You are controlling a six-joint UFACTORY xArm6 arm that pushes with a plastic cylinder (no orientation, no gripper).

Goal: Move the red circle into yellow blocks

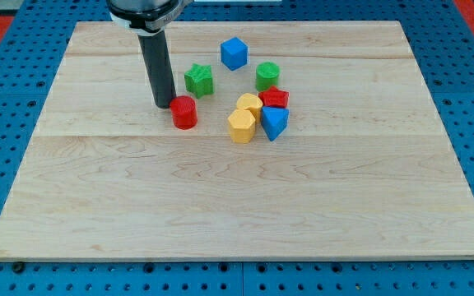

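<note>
Yellow blocks point(241, 126) point(249, 104) sit centre frame, red circle point(183, 112) well apart to their left. No jaws here, just a rod: my tip point(164, 105) touches the circle's upper-left side. Push step underway; next, shove rightward toward yellows.

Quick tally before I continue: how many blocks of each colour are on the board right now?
Red: 2, the red circle by my tip, and a red block
Yellow: 2
Green: 2
Blue: 2
Total: 8
</note>
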